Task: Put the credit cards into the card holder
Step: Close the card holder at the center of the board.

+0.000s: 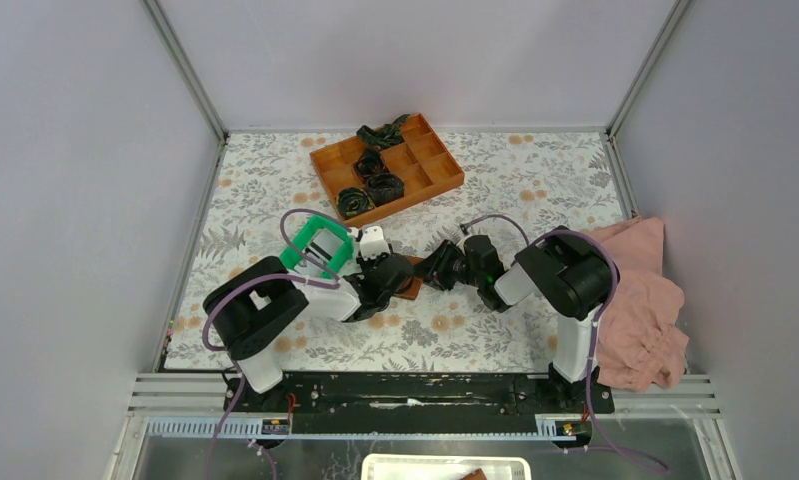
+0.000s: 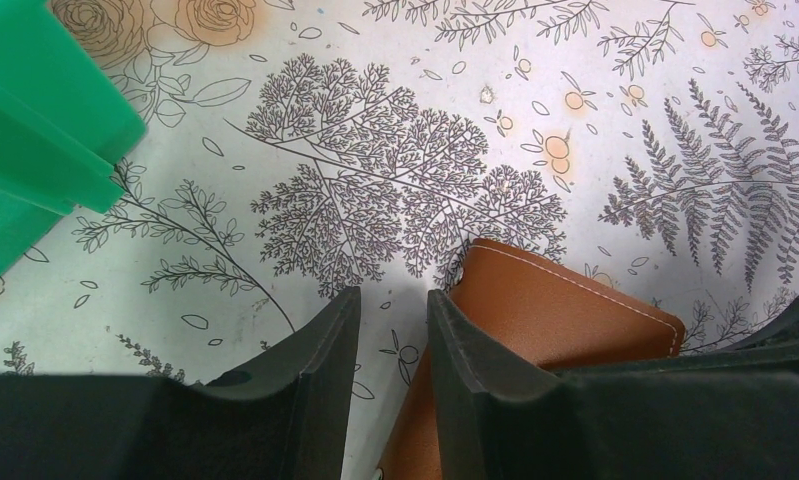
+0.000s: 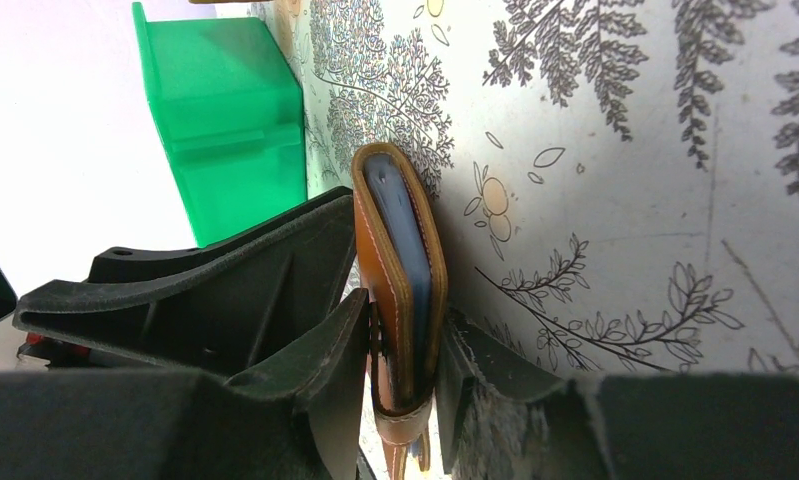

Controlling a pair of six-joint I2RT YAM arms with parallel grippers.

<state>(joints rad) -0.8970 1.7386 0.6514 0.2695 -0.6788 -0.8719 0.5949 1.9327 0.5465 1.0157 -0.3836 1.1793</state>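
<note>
The brown card holder [image 3: 380, 230] is folded shut and stands on edge on the floral cloth. My right gripper [image 3: 407, 310] is shut on it, one finger on each leather face. Its blue-grey lining shows between its two flaps. In the top view the card holder [image 1: 412, 289] lies between both grippers at the table's middle. My left gripper [image 2: 393, 296] is open, with tablecloth and the holder's edge in the gap. Its right finger [image 2: 465, 350] lies against the holder's brown cover [image 2: 565, 315]. Seen from above, my left gripper [image 1: 391, 276] meets my right gripper [image 1: 428, 271].
A green plastic tray [image 1: 320, 245] stands just left of the grippers. An orange compartment tray [image 1: 445, 160] with black coiled items [image 1: 370, 182] sits at the back. A pink cloth [image 1: 640, 300] is heaped at the right edge. A white tray [image 1: 445, 467] lies below the arm bases.
</note>
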